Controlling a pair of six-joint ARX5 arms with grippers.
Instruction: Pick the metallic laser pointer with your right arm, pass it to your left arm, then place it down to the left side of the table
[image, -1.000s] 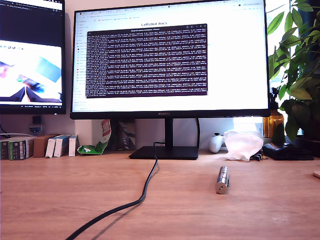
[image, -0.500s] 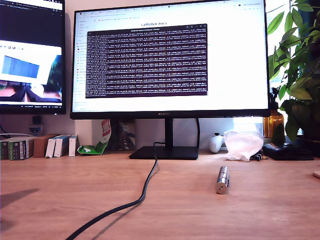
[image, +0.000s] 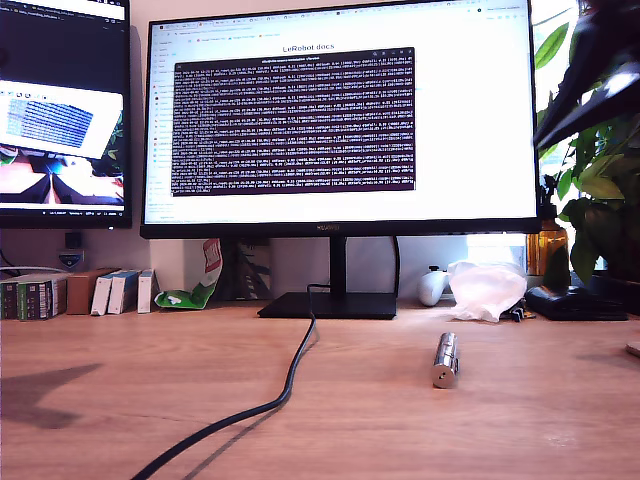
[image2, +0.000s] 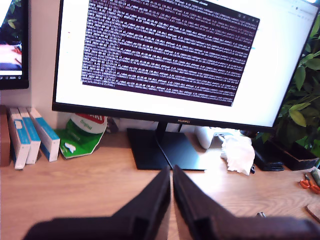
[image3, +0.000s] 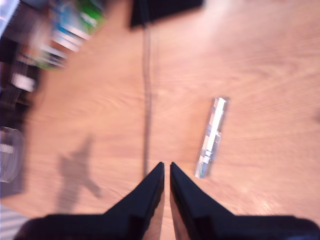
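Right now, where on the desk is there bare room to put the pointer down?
Open wood lies on the exterior view's left, between the black cable and the small boxes. The strip between cable and laser pointer is also free. Crowded: the back edge by the monitor stand, crumpled tissue and plant.

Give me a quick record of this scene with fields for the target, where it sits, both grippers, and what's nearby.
target: metallic laser pointer
target state: lying flat on the table, nothing gripping it
position: toward the exterior view's right, apart from the black cable
my first gripper: shut, empty, facing the monitor
my second gripper: shut, empty, above the table with the pointer beside its tips
nearby: crumpled white tissue behind the pointer, plant at the exterior view's right
task stage: pick not yet done
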